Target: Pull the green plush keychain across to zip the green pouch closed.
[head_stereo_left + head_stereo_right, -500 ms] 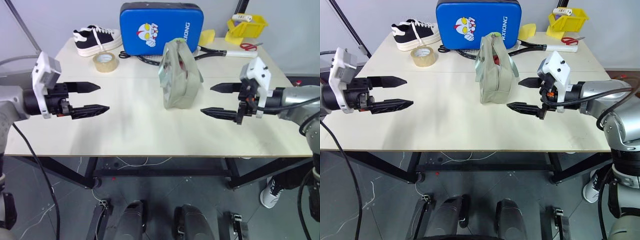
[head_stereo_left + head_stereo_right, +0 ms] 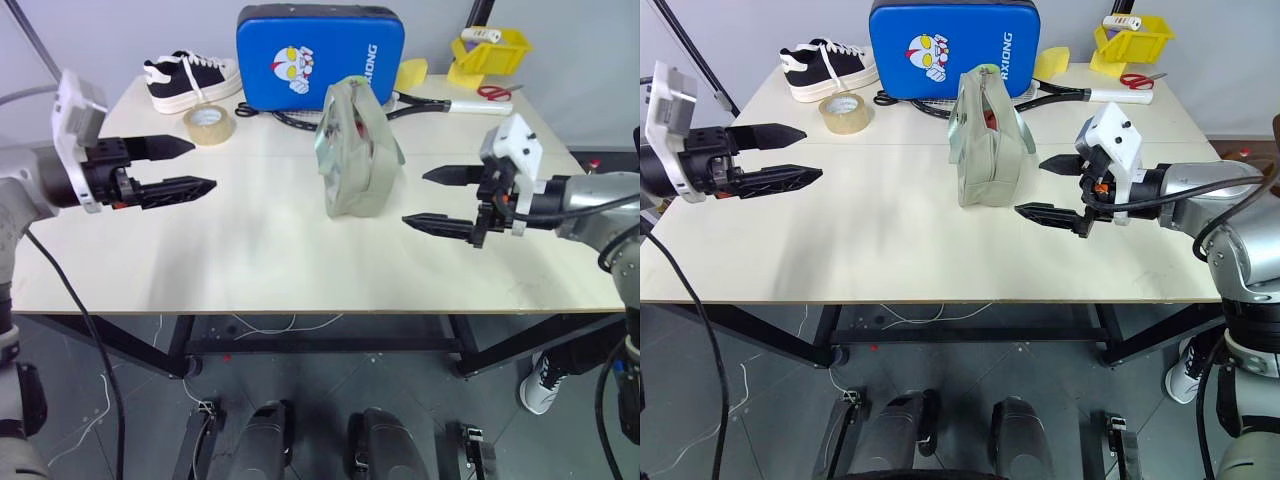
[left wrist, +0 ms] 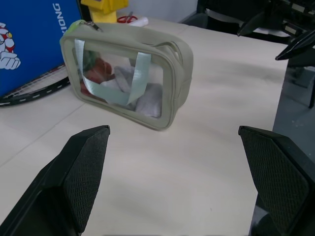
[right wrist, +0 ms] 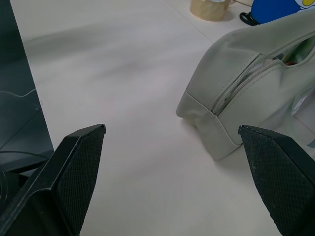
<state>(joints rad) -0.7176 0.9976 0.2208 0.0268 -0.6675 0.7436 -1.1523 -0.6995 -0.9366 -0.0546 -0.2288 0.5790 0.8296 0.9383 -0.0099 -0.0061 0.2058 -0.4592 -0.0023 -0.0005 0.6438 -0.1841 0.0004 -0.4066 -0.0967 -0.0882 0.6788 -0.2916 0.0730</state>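
Left eye view: the green pouch stands mid-table, zip gaping, green plush keychain at its far end. Left gripper and right gripper flank it, both wide open, empty. Unbraced, the pouch may topple or slide — tape roll, blue pad and racket crowd behind.

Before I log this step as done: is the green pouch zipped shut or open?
Open. The green pouch stands on the table, and its top gapes, with something red showing inside. Its zipper parts toward the far end.
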